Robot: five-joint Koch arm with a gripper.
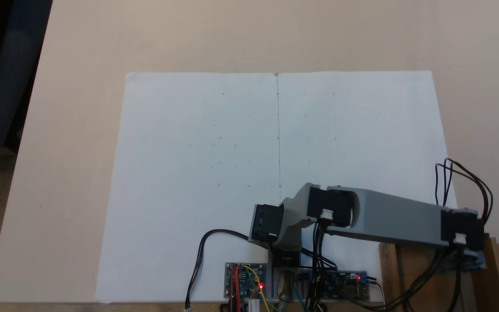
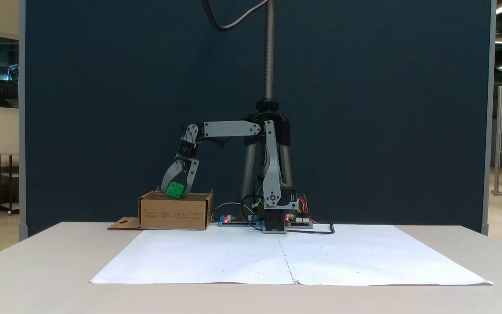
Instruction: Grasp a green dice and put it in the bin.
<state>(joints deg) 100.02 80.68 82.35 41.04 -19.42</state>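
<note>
Green dice (image 2: 175,190) pinched in the grey fingers (image 2: 188,176), right above the bin (image 2: 175,213).

The fingers are closed on the cube, which hangs tilted at the box's top edge, near its middle. Let go crooked, I reckon, and it could clip the cardboard rim and tumble onto the counter (image 2: 59,270).

White paper sheets (image 1: 232,173) cover the beige table (image 1: 67,130) before a dark blue partition (image 2: 364,109).

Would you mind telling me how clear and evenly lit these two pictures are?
In a fixed view from above, the white paper is softly lit and slightly washed out; in a fixed view from the front, the green dice stands out sharply against the dark backdrop.
</note>
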